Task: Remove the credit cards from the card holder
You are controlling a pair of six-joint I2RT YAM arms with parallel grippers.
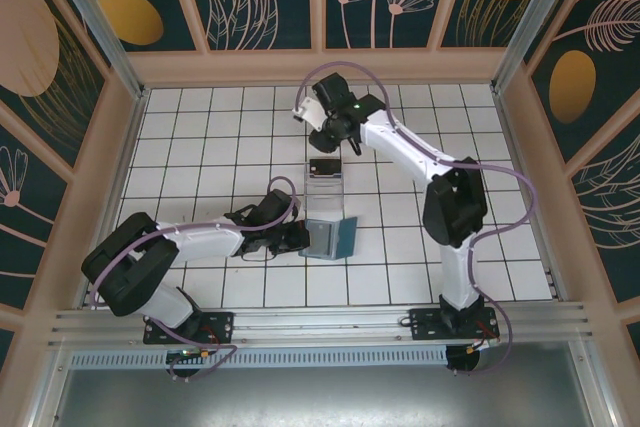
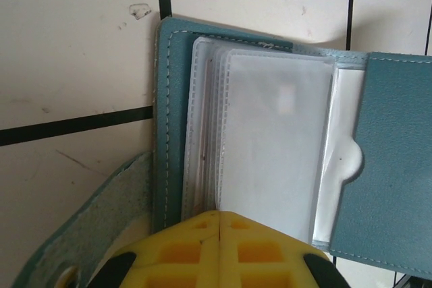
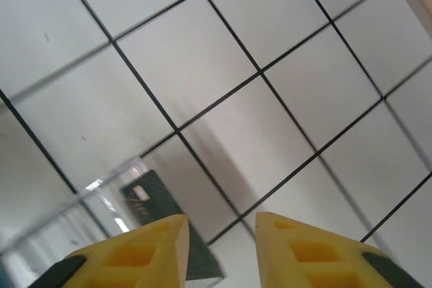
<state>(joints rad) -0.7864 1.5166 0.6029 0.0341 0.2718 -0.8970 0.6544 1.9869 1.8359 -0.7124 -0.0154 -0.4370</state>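
Observation:
The teal card holder [image 1: 338, 238] lies open on the tiles in front of the left arm. In the left wrist view the card holder [image 2: 391, 166] shows its clear sleeves, and a pale credit card [image 2: 270, 153] lies inside the front sleeve. My left gripper [image 2: 219, 215] is shut at the sleeves' near edge, and a sleeve's edge runs straight into the seam between the fingers. In the top view the left gripper [image 1: 296, 234] touches the holder's left side. A dark credit card [image 3: 145, 197] lies in the clear plastic box [image 1: 325, 187]. My right gripper [image 3: 221, 220] hangs open and holds nothing, and in the top view that gripper [image 1: 330, 144] is just beyond the box.
The holder's loose teal strap [image 2: 88, 227] lies to the left of my left fingers. The clear box's rim [image 3: 101, 185] stands directly behind the card holder. White tiled floor surrounds both, and wooden walls [image 1: 130, 117] enclose it.

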